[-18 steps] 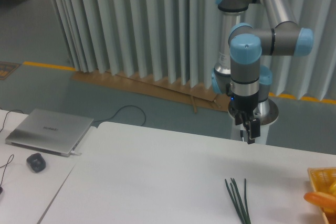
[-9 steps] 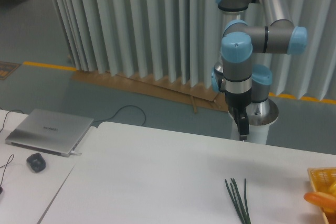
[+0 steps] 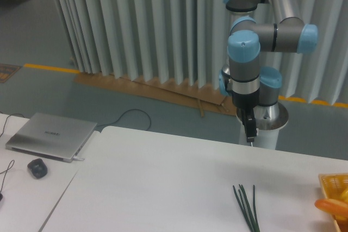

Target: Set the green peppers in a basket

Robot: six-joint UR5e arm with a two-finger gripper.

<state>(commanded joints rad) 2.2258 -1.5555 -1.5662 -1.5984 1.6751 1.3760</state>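
Observation:
The green pepper is out of view. The yellow-orange lattice basket point(image 3: 333, 180) shows only as a corner at the right edge, with orange and yellow items inside. My gripper point(image 3: 249, 133) hangs from the arm above the far edge of the white table, left of the basket. It is seen edge-on, nothing shows between its fingers, and I cannot tell whether it is open or shut.
Thin green scallion stalks point(image 3: 247, 206) lie on the white table point(image 3: 163, 183) below the gripper. A closed silver laptop point(image 3: 51, 135) and a dark mouse point(image 3: 37, 168) sit on a separate desk at the left. Grey curtains hang behind.
The gripper and wrist have shifted left and turned over the second; little moved in the last half second.

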